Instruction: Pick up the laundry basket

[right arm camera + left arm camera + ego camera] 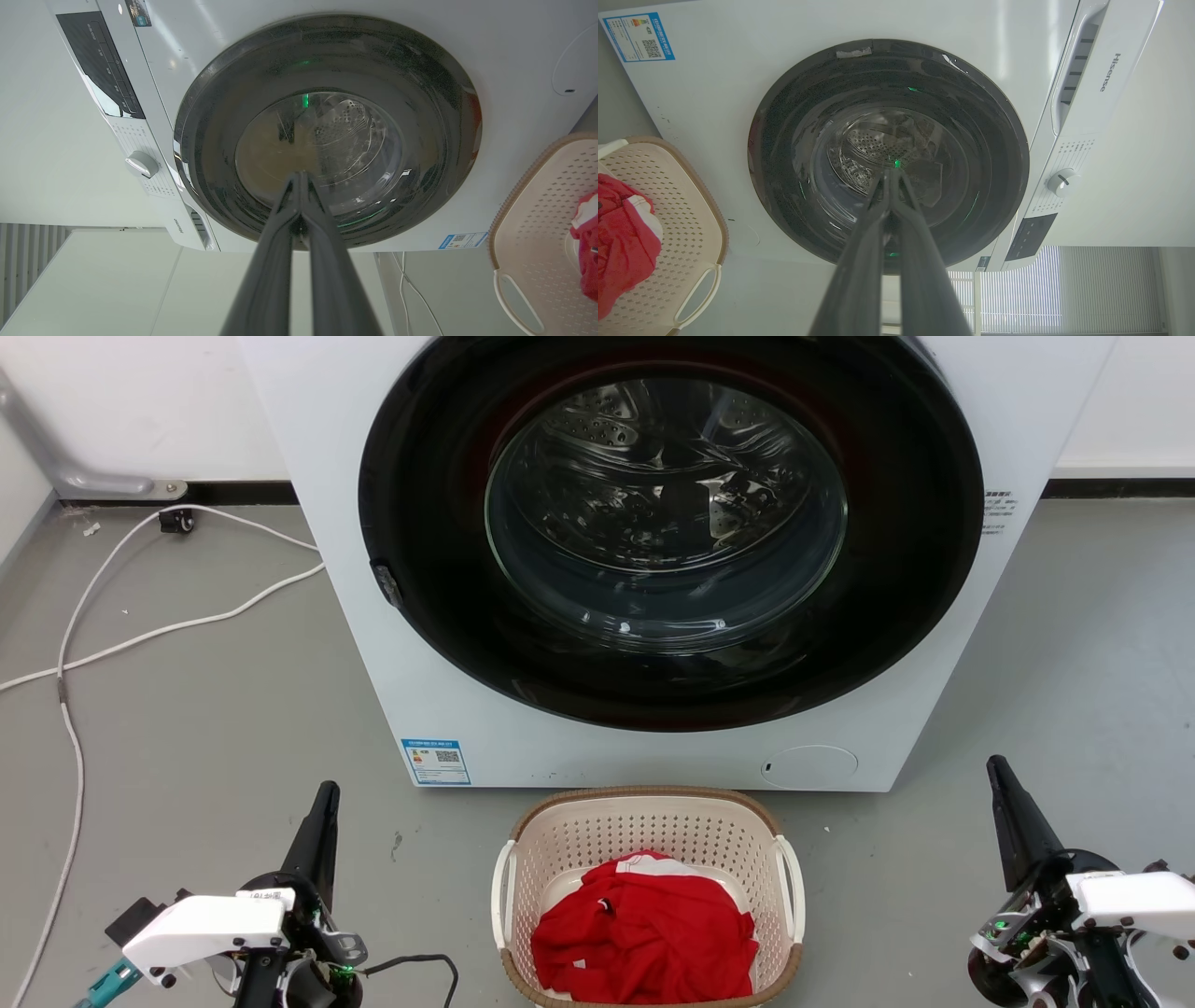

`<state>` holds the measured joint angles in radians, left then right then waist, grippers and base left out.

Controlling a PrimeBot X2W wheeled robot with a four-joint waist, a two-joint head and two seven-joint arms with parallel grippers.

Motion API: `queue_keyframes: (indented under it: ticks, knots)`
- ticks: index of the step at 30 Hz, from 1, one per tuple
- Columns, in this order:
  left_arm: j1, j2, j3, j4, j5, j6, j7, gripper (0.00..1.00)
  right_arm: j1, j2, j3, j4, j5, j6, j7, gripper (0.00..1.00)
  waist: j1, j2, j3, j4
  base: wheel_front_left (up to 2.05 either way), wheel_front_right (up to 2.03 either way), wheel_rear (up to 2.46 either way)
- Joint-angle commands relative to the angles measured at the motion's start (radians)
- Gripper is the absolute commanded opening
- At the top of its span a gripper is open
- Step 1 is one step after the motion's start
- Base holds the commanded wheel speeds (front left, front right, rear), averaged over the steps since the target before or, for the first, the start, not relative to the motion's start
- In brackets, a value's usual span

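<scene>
On the floor before the washer [411, 691] sits the basket [653, 826], a red cloth [644, 933] heaped inside it. I see my left gripper [327, 793] off to the basket's left and my right gripper [997, 767] off to its right, both well apart from it. Through each wrist camera the fingers [864, 261] press together at the tips, closed on nothing, pointing at the washer's door [784, 154].

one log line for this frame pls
laundry basket: on floor before washer, red cloth inside | left gripper: jaws shut, empty | right gripper: jaws shut, empty | grasp: not started
</scene>
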<state>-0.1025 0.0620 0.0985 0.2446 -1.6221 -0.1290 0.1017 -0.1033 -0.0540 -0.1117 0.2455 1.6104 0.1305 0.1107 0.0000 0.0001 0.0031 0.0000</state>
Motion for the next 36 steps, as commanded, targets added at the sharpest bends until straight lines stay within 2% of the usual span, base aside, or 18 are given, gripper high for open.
queue_keyframes:
  ticks: [1, 25, 26, 36]
  knots:
    - [-0.010, 0.000, 0.002, 0.002, 0.005, -0.003, 0.001, 0.00, -0.011, 0.003, -0.001, 0.001, -0.001, 0.000, 0.003, 0.00, 0.0000, -0.0001, 0.000, 0.000, 0.00, 0.00, 0.00]
    - [0.000, -0.003, 0.004, 0.001, 0.002, 0.000, 0.001, 0.00, 0.000, 0.001, -0.001, 0.001, 0.000, 0.000, 0.000, 0.00, 0.0000, -0.0001, 0.000, 0.000, 0.00, 0.00, 0.00]
    - [0.003, -0.004, 0.002, 0.007, 0.001, 0.000, 0.001, 1.00, 0.004, 0.001, 0.000, 0.006, 0.000, 0.000, 0.000, 1.00, 0.0000, -0.0001, 0.000, 0.000, 0.00, 0.00, 0.00]
    - [-0.009, -0.005, -0.064, -0.003, 0.021, 0.000, -0.045, 1.00, 0.019, -0.002, 0.021, -0.020, -0.036, 0.000, -0.041, 1.00, 0.0000, -0.0001, 0.001, 0.000, 0.00, 0.00, 0.00]
